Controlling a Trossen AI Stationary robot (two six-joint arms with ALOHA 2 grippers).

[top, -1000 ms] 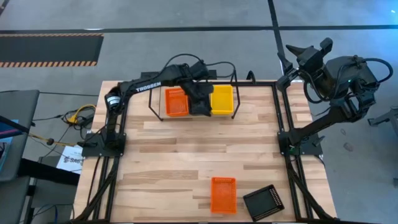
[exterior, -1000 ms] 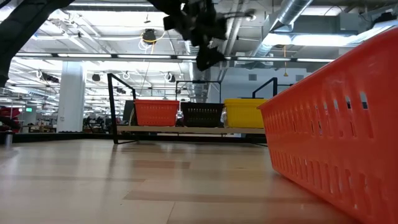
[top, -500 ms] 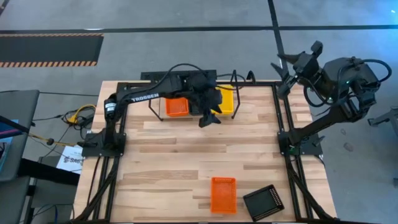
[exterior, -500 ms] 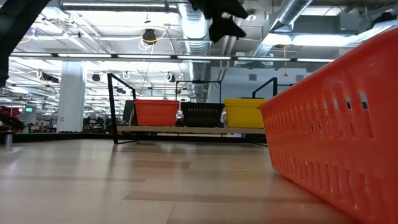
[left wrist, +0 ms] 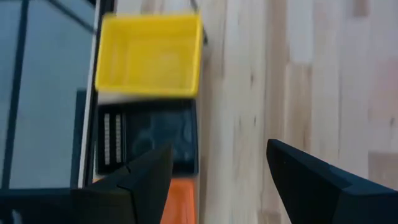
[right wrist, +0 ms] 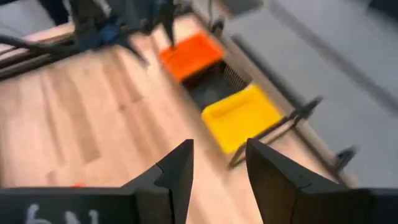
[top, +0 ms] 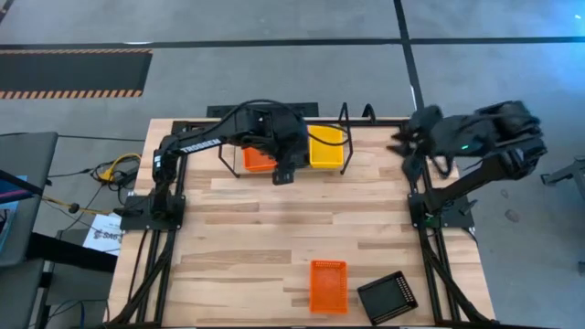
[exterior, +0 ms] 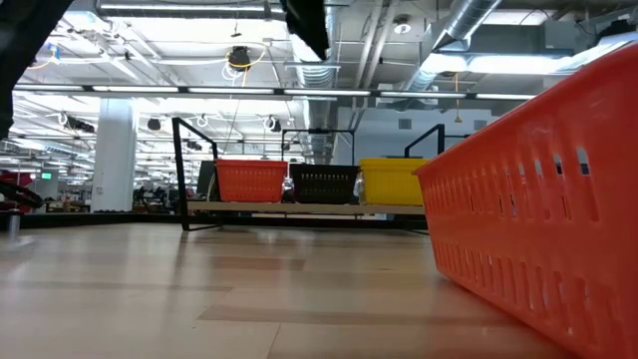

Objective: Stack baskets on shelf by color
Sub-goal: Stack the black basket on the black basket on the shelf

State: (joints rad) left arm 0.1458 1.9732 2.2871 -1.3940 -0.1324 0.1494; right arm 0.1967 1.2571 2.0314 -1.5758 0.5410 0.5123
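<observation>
On the shelf [exterior: 299, 208] along the far edge, three baskets rest on their bottoms side by side: red-orange [exterior: 250, 180], black [exterior: 323, 183] and yellow [exterior: 392, 180]. My left gripper [top: 283, 170] hangs open above the shelf's near side, over the black basket [left wrist: 149, 140], which it hides in the high view. Nothing is between its fingers. A loose red-orange basket [top: 329, 285] and a loose black one [top: 388, 297] lie near the front edge. My right gripper [top: 407, 144] is open and empty, high over the table's far right part.
A black frame [top: 416, 196] edges the wooden tabletop. The shelf's upright end loops [top: 356, 114] stand at the far edge. The middle of the table [top: 292, 228] is bare wood. In the low view the loose red-orange basket [exterior: 538, 229] fills the right side.
My left gripper has risen from the black basket on the shelf, turning as it went; its fingers stay open. My right gripper has tipped downward and swung down toward the table's far right corner.
</observation>
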